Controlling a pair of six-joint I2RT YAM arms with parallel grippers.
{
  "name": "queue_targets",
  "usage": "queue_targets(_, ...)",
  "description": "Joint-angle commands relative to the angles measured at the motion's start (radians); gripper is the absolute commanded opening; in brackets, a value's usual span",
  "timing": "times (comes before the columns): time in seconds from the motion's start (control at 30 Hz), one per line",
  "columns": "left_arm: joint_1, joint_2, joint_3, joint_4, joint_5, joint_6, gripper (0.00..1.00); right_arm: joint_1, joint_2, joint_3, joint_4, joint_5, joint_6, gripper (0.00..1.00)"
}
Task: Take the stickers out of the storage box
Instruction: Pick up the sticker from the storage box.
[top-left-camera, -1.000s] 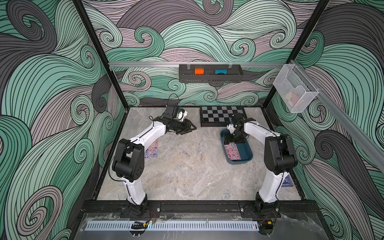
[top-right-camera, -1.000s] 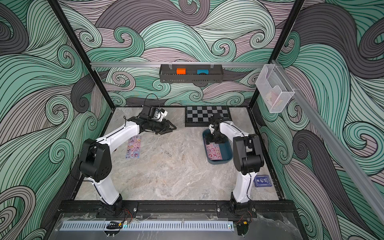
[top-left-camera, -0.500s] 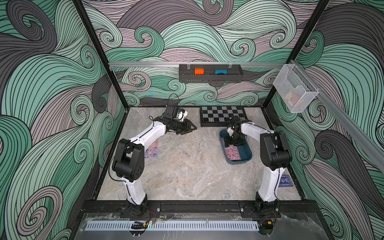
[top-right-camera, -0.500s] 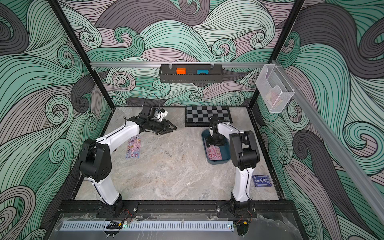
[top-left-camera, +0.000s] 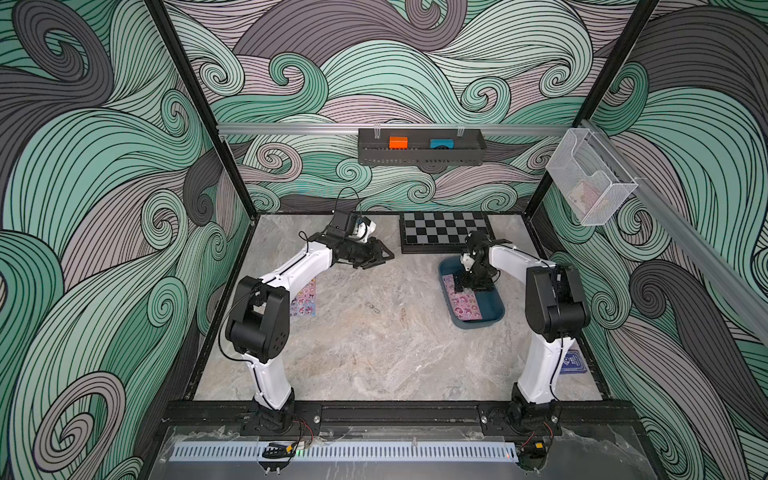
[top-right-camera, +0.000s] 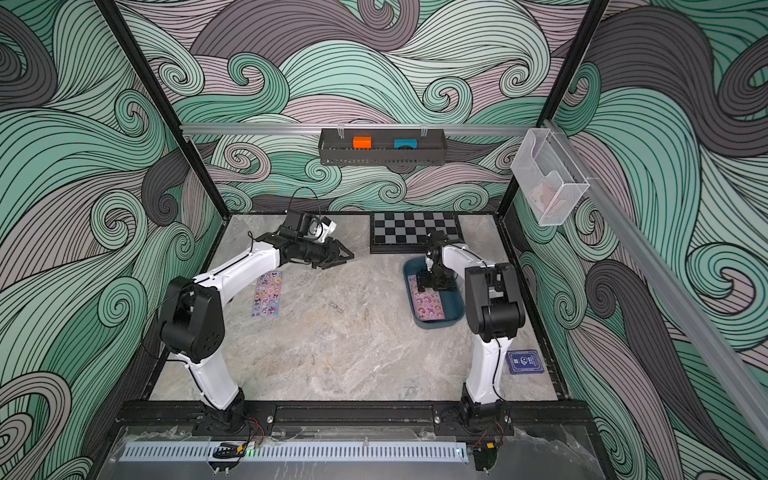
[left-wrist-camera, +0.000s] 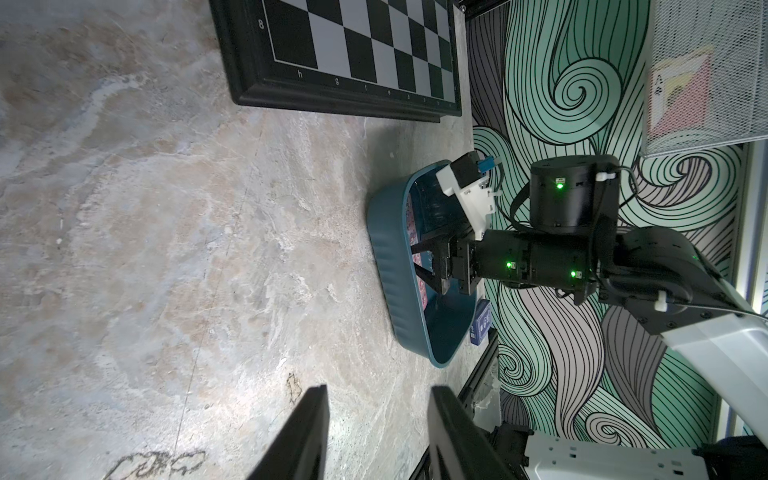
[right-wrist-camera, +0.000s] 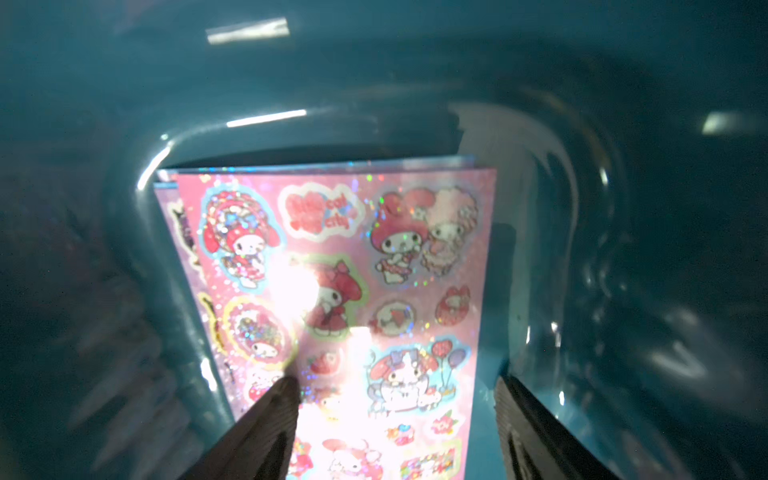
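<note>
Right tool (right-wrist-camera: 395, 382), jaws wide, straddles an edge of the pink cartoon sticker sheet (right-wrist-camera: 332, 249) inside the shallow teal plastic box (top-left-camera: 496, 311), 2 o'clock; likely lining up a pinch. Left tool (left-wrist-camera: 378, 390) part-open, empty, parked clear at 11 o'clock.

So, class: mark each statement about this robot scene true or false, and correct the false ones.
1. A sticker sheet lies on the table, outside the box. True.
2. The box is empty. False: sheets lie in it, a pink one on top.
3. The right tool is down in the box, jaws apart. True.
4. The left tool holds a sheet. False: it is open and empty.
5. Pieces stand on the chessboard. False: it is bare.
</note>
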Motion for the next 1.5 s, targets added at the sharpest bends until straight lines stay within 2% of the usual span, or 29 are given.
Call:
queue_targets(0.0,-0.005,0.008,0.041,0.007,0.020,0.002,0.44,0.031,-0.055,-0.011,-0.008,0.012,-0.004,0.85)
queue_targets(0.13,-0.005,0.004,0.040,0.009,0.024,0.000,0.44,0.053,-0.025,-0.007,-0.009,0.039,-0.004,0.91)
queue_targets(0.17,-0.004,0.002,0.039,0.008,0.024,0.001,0.44,0.053,-0.016,-0.008,-0.010,0.039,-0.003,0.96)
queue_targets(0.37,-0.004,-0.004,0.039,0.004,0.025,0.005,0.44,0.050,0.050,-0.013,-0.008,0.068,0.008,0.96)
queue_targets(0.47,-0.004,-0.002,0.039,0.006,0.026,0.005,0.44,0.034,0.066,-0.015,-0.008,0.056,0.016,0.91)
queue_targets(0.67,-0.004,0.001,0.042,0.004,0.027,0.005,0.44,0.005,0.029,-0.027,-0.009,0.031,0.017,0.71)
queue_targets(1.07,-0.004,0.002,0.041,0.005,0.026,-0.001,0.44,-0.011,-0.149,-0.042,-0.008,-0.006,0.027,0.56)
queue_targets(1.3,-0.004,-0.004,0.039,0.002,0.026,0.002,0.44,-0.033,-0.151,-0.039,-0.010,-0.046,0.023,0.49)
queue_targets(1.37,-0.004,-0.005,0.039,0.003,0.025,0.003,0.44,-0.033,-0.157,-0.041,-0.009,-0.057,0.026,0.40)
queue_targets(1.47,-0.004,-0.002,0.039,0.004,0.029,0.002,0.44,-0.034,-0.168,-0.037,-0.009,-0.066,0.028,0.39)
